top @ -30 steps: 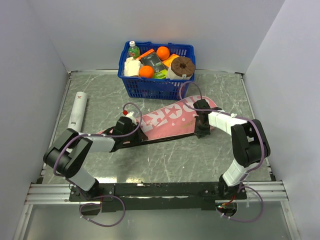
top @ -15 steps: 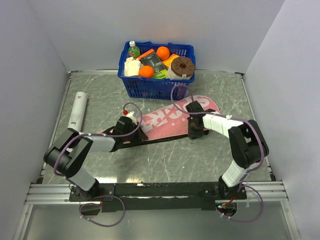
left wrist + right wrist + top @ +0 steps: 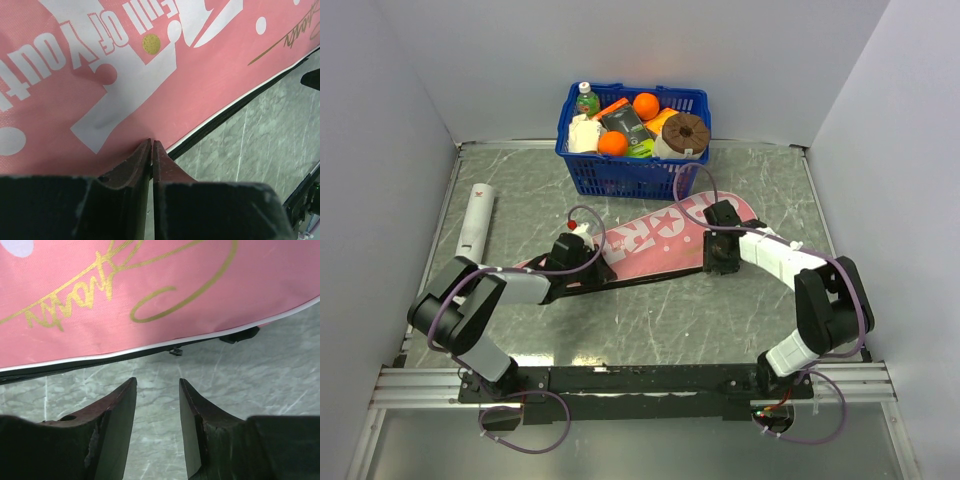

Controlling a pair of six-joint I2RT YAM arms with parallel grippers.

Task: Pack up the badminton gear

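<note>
Where pink fabric cover (image 3: 655, 238) lies, veined tabletop (image 3: 650, 320)

The cover (image 3: 660, 235) is pink woven cloth with a slight sheen, printed in flat white and gold, with a black zip (image 3: 220, 122) along its edge. The table (image 3: 670, 310) looks smooth, grey-marbled and faintly glossy. The fingers (image 3: 117, 410) are dark, matt and rough-edged. The basket (image 3: 620, 175) is glossy blue plastic.

The pink cover (image 3: 640, 240) bears big white "SPORT" lettering seen from above. Close up, "Full of Youth" reads upside down, plus an unreadable gold signature.
</note>
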